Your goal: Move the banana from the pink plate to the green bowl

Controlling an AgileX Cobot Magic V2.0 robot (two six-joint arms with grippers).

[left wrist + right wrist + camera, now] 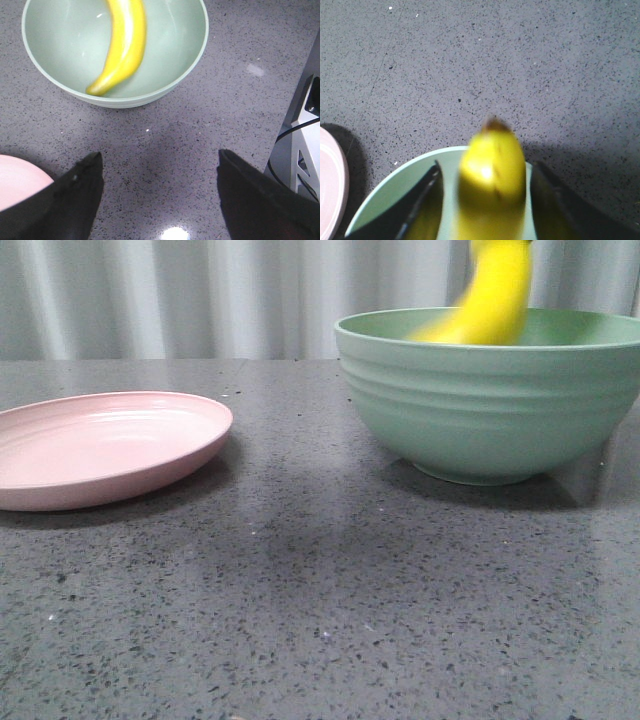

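Grey speckled table (320,620) filled the foreground of the front view, with the plate (100,445) on it to the left, bare, and the bowl (490,400) to the right, well apart. Blurred, the banana (490,300) hung over the bowl, its lower end past the rim. In the right wrist view the right claw (482,200) was released: both fingers (422,200) stood apart from the banana between them, above the bowl's hollow. Left claw (160,195) was released too, holding nothing, its fingers (75,200) spread over bare table, the bowl ahead of them and the plate's edge beside one finger.
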